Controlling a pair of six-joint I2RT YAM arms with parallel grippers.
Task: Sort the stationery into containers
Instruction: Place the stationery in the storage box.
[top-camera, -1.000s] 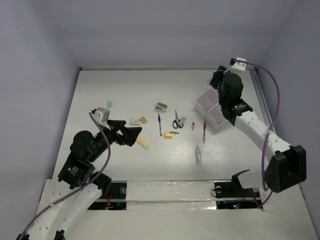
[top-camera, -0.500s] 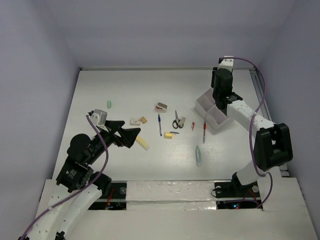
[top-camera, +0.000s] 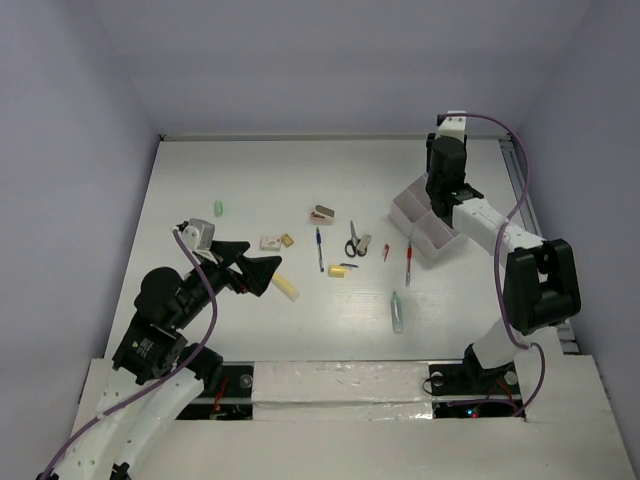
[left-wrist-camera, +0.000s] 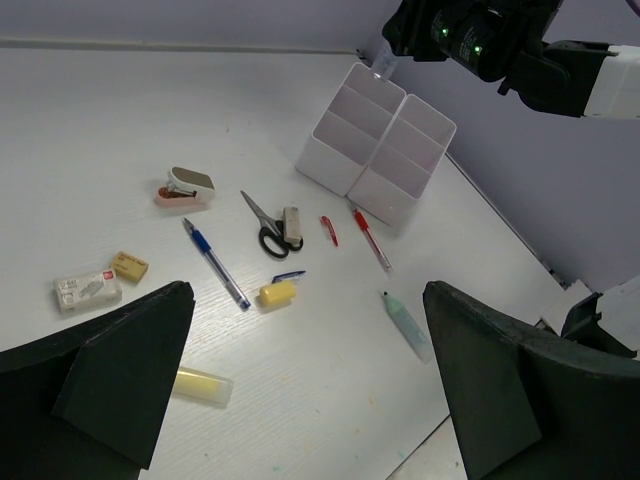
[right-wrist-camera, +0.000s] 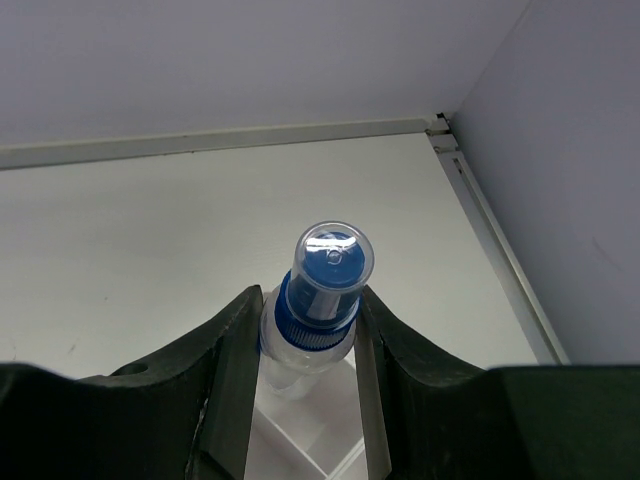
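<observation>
My right gripper (right-wrist-camera: 305, 325) is shut on a clear tube with a blue cap (right-wrist-camera: 320, 290), held upright just above a compartment of the white organizer tray (right-wrist-camera: 300, 445). From above, the right gripper (top-camera: 436, 192) hangs over the tray's (top-camera: 425, 228) far corner. Loose stationery lies mid-table: scissors (top-camera: 354, 240), blue pen (top-camera: 319, 248), red pen (top-camera: 408, 265), green marker (top-camera: 397, 312), yellow stick (top-camera: 287, 288), yellow cap (top-camera: 337, 270), erasers (top-camera: 270, 242). My left gripper (top-camera: 265, 272) is open and empty above the table next to the yellow stick (left-wrist-camera: 200, 385).
A small pink-and-white stapler-like item (top-camera: 322, 213) and a small green piece (top-camera: 218, 208) lie further back. Side walls close in on the left and right, and a metal rail (top-camera: 520, 185) runs along the right edge behind the tray.
The right arm swung its wrist round to the far side of the tray a second ago and has held almost still since. The left arm barely shifted.
</observation>
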